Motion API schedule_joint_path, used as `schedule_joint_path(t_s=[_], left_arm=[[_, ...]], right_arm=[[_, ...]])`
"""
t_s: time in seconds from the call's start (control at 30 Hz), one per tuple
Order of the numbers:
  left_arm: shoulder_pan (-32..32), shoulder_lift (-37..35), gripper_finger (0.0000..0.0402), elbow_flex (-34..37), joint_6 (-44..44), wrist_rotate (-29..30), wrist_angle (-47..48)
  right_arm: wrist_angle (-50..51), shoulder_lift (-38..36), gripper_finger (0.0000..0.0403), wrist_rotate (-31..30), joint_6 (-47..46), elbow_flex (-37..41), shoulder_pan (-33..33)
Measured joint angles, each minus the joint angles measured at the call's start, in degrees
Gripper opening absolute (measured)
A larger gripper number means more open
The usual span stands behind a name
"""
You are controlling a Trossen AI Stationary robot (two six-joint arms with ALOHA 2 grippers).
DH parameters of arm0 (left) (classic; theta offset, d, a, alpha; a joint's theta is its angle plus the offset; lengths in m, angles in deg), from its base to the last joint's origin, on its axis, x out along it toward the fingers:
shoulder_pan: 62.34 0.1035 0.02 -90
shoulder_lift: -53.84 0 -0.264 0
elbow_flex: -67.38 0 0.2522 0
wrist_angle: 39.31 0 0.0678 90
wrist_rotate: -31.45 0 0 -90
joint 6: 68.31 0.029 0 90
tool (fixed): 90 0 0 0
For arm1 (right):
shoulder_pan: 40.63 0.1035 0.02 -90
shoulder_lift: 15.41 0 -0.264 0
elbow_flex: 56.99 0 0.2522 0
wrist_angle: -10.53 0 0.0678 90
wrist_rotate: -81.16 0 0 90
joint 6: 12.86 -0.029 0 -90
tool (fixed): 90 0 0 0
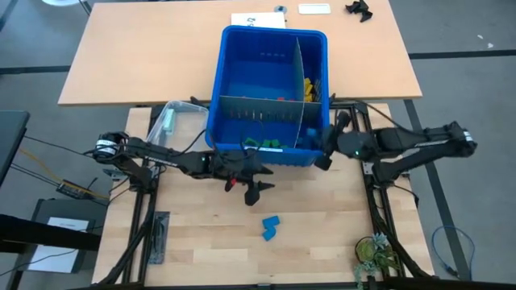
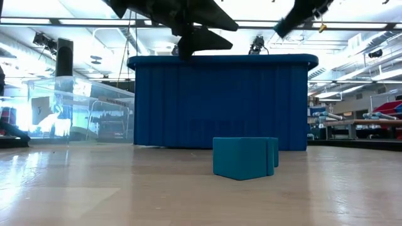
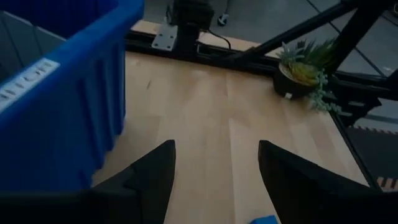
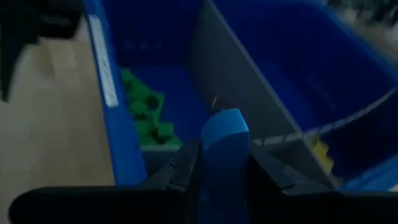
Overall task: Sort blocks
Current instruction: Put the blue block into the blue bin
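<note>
Right wrist view: the right gripper (image 4: 221,165) pinches a blue block (image 4: 224,149) above the bin (image 1: 222,97), near its front right corner.
The left gripper (image 1: 256,179) hangs just in front of the bin, fingers (image 3: 152,171) spread wide and empty. Two blue blocks (image 1: 270,227) lie on the table (image 1: 201,242); green blocks (image 1: 264,143) sit in the bin's front compartment.

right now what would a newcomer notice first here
The large blue plastic bin, split by grey dividers, dominates the table's far middle, with green bricks in one near compartment. The right hand holds a small blue plastic brick above its rim, while two more blue bricks lie on the bare wood.
</note>
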Motion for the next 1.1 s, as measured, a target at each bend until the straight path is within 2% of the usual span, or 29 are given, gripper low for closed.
schedule_joint_path(t_s=[0.1,0.23,0.37,0.53,0.77,0.9,1.1], left_arm=[[-0.6,0.2,0.0237,0.0,-1.9,-0.1,0.6],[-1.1,1.5,0.0237,0.0,-4.9,-2.1,0.5],[-1.4,2.6,0.0237,0.0,-5.5,-5.6,0.6],[-2.8,3.5,0.0237,-0.1,-3.6,-7.2,1.8],[-5.3,8.6,0.0237,0.0,-0.9,-7.4,7.5],[-5.5,12.0,0.0237,0.0,-2.2,-10.5,6.0],[-5.5,16.6,0.0237,0.0,-3.5,-10.7,5.4]], right_arm=[[2.4,0.1,0.0098,4.4,-3.2,0.0,-3.8],[2.6,1.0,0.0162,4.4,-6.5,0.0,-6.6],[2.3,0.9,0.0226,4.5,-6.1,0.0,-6.9],[2.3,0.0,0.0277,9.1,-6.2,0.0,-4.9],[2.0,0.1,0.0286,11.3,-8.5,0.0,-1.7],[1.9,0.1,0.0281,11.3,-8.5,0.0,-1.3],[2.1,0.1,0.0273,11.2,-8.5,0.0,-1.3]])
